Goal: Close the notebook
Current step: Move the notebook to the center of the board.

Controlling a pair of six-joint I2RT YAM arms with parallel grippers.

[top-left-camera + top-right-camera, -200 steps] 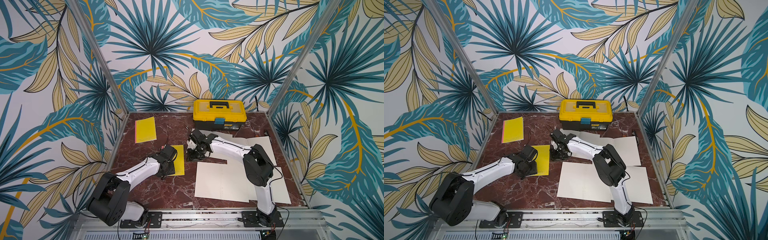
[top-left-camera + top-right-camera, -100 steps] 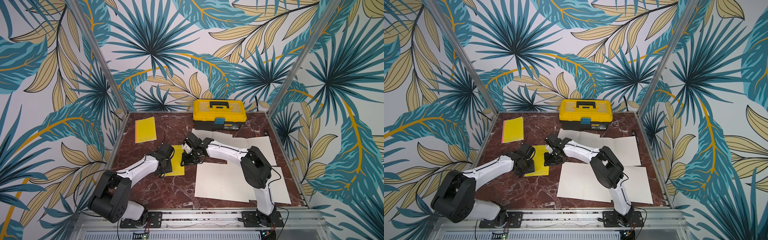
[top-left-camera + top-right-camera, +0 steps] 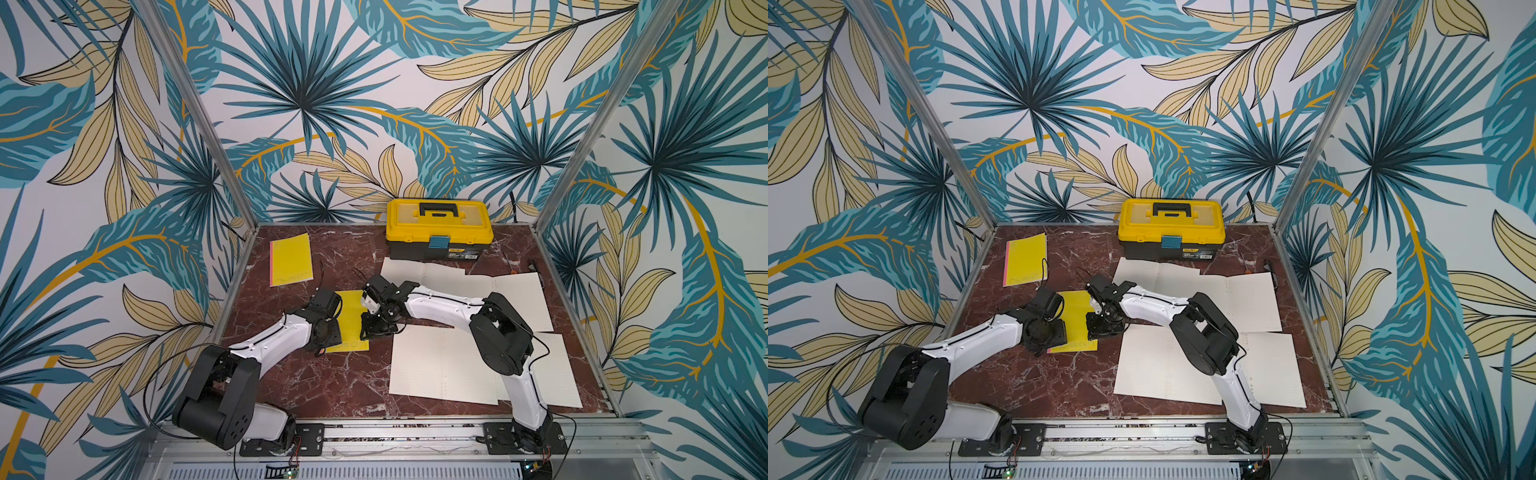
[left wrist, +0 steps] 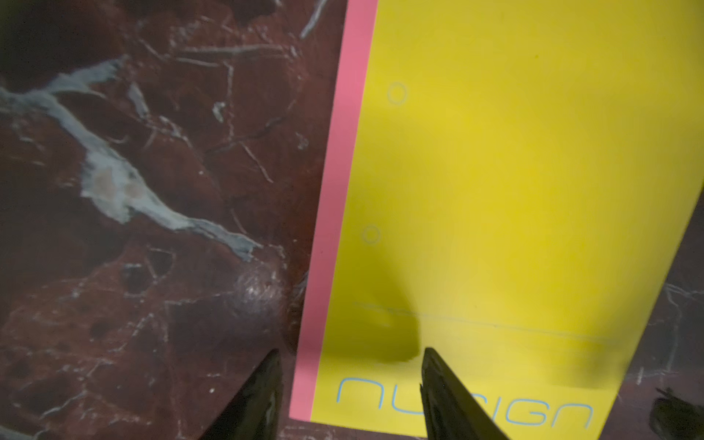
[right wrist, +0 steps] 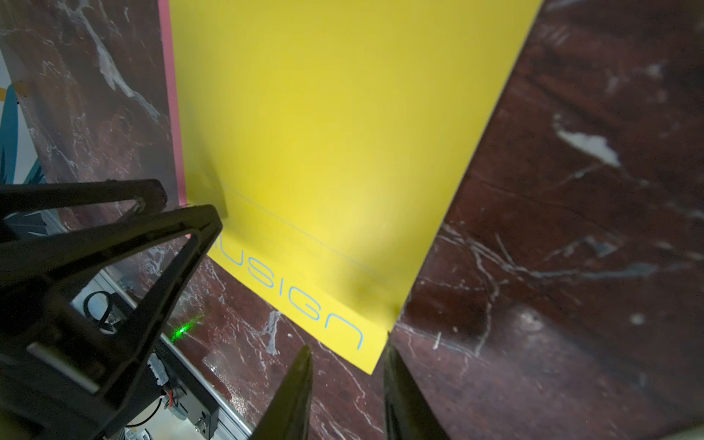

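The notebook (image 3: 351,309) (image 3: 1076,314) lies shut and flat on the marble table, yellow cover up, pink spine to the left. My left gripper (image 3: 328,347) (image 3: 1051,347) is open at its front left corner. In the left wrist view the left gripper (image 4: 350,358) straddles the spine, one finger over the cover (image 4: 514,190) and one over the table. My right gripper (image 3: 368,336) (image 3: 1096,334) is open at the front right corner. In the right wrist view that gripper (image 5: 344,354) has the corner of the notebook (image 5: 343,133) between its tips, with nothing gripped.
A second yellow notebook (image 3: 291,264) lies at the back left. A yellow toolbox (image 3: 438,226) stands against the back wall. Open notebooks with white pages (image 3: 440,365) cover the right half of the table (image 3: 332,386), under the right arm.
My right gripper has moved left and toward the front, down the notebook's right edge to its front corner. The left gripper has shifted only slightly at the spine.
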